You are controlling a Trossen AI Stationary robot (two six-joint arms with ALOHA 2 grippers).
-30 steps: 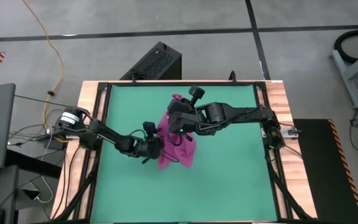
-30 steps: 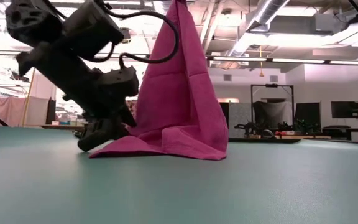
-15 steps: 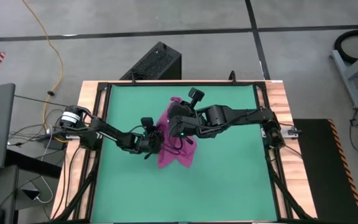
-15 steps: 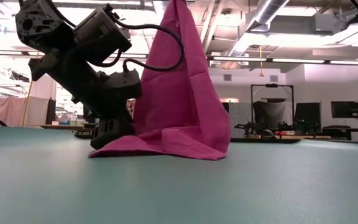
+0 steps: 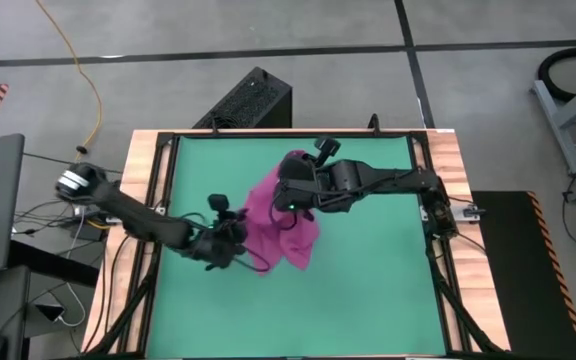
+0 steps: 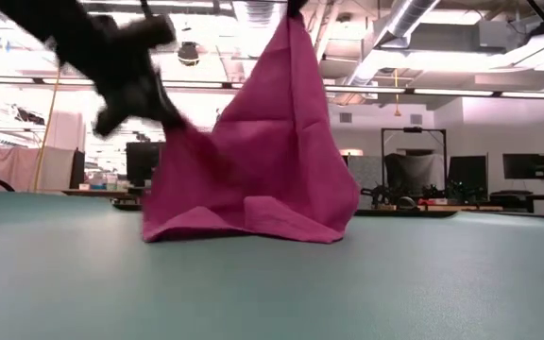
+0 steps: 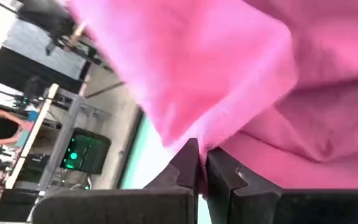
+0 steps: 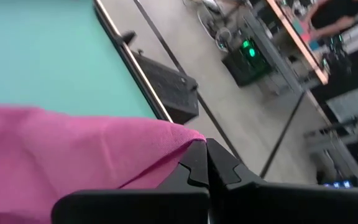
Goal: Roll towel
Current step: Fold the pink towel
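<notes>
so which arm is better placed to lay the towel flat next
Probably the right. The right gripper pinches the towel by its raised peak, so lowering it lays the cloth down. The left gripper only pinches a lower edge.

In the low view the left gripper [image 6: 159,118] is motion-blurred, and the towel [image 6: 263,161] peak ends just inside the top edge.

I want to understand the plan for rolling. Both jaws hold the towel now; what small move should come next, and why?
Probably both arms should draw their held edges apart and lower the towel flat. The right gripper holds one edge high, the left gripper pinches another edge lower, and the cloth hangs bunched on the table, too crumpled to roll.
</notes>
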